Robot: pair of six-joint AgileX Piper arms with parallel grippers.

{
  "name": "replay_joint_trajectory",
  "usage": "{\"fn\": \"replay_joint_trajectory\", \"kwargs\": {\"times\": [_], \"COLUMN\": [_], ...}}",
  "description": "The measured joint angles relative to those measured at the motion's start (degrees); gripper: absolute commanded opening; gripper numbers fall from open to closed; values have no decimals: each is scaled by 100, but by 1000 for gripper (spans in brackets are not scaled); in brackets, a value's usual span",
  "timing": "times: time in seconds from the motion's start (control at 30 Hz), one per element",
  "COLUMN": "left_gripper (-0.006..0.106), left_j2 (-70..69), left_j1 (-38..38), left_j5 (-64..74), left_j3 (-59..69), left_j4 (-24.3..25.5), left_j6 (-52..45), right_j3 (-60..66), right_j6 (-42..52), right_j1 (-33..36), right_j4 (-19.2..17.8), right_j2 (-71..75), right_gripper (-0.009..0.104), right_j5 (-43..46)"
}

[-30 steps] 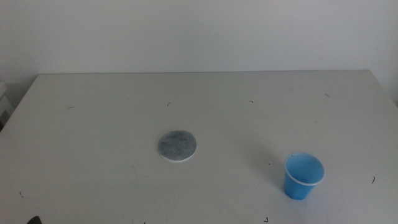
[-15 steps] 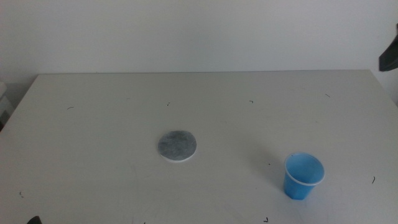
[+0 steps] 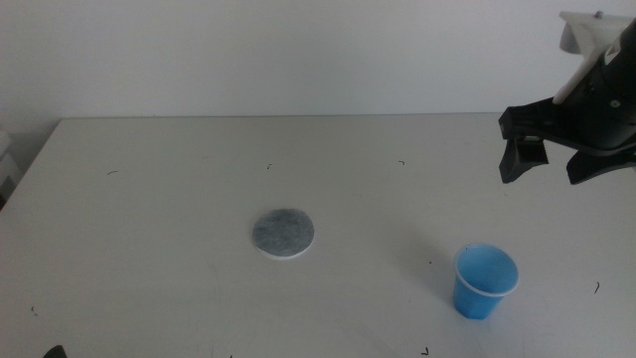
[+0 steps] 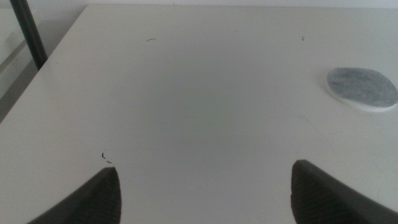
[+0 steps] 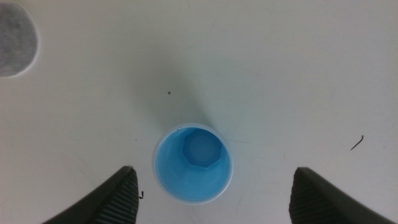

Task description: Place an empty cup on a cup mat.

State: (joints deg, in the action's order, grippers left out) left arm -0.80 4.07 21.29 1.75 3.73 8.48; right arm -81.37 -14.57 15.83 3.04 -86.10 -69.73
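The blue cup [image 3: 486,281] stands upright and empty on the white table at the front right. It also shows in the right wrist view [image 5: 192,163], seen from above. The grey cup mat [image 3: 284,233] lies flat near the table's middle, and shows in the left wrist view [image 4: 362,88] and the right wrist view [image 5: 15,31]. My right gripper [image 3: 546,163] is open and empty, high above the table, over and behind the cup; in its own view [image 5: 211,193] the jaws stand wide on either side of the cup. My left gripper [image 4: 205,193] is open and empty, low at the table's front left.
The white table [image 3: 149,209] has a few small dark specks. A wall stands behind the table's far edge. A dark pole [image 4: 28,31] stands off the table's left side.
My right arm has come into the middle view from the upper right and moved left and down to above the cup. The cup and mat have not moved.
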Motion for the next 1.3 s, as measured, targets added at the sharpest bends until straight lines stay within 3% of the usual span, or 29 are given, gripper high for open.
{"fn": "replay_joint_trajectory", "kwargs": {"times": [0.6, 0.83, 1.07, 1.3], "left_gripper": [105, 105, 105, 105], "left_j2": [0, 0, 0, 0], "left_j1": [0, 0, 0, 0], "left_j5": [0, 0, 0, 0], "left_j3": [0, 0, 0, 0], "left_j4": [0, 0, 0, 0], "left_j6": [0, 0, 0, 0], "right_j3": [666, 681, 868, 899], "right_j6": [-186, -186, -186, -186], "right_j1": [88, 88, 88, 88], "right_j4": [0, 0, 0, 1], "right_j2": [-1085, -1577, -1839, -1851], "right_gripper": [61, 54, 38, -1], "right_j5": [161, 228, 495, 610]}}
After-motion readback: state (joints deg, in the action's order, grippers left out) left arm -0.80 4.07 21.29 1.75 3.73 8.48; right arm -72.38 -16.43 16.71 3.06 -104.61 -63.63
